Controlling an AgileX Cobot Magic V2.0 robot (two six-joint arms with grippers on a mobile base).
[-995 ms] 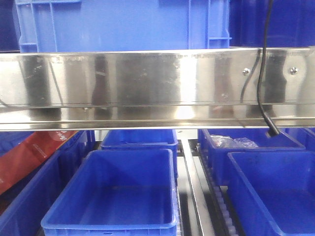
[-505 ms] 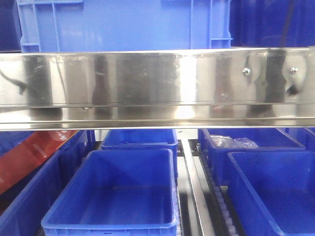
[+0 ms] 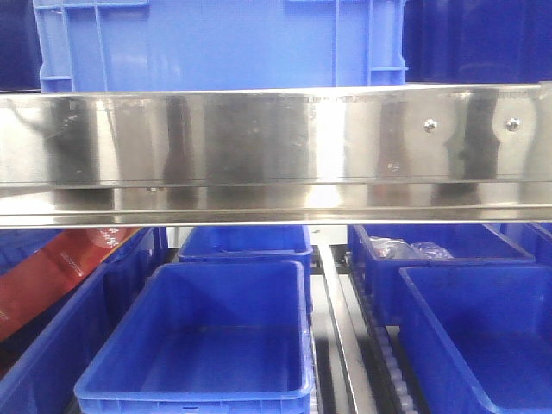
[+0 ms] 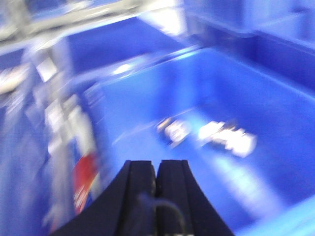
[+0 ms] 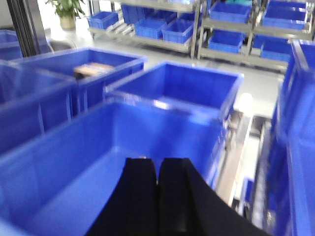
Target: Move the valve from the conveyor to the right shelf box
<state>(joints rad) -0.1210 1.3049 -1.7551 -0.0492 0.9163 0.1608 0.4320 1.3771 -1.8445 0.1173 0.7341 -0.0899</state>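
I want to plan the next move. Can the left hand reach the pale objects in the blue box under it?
Probably yes: the left hand, jaws shut, hangs above the open blue box, with nothing visible between it and the blurred pale objects.

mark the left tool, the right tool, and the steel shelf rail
left tool point(image 4: 156, 169): left wrist view, seam where the two shut black fingers meet.
right tool point(image 5: 158, 169): right wrist view, seam between the closed black fingers.
steel shelf rail point(image 3: 259, 142): front view, middle of its shiny front face.
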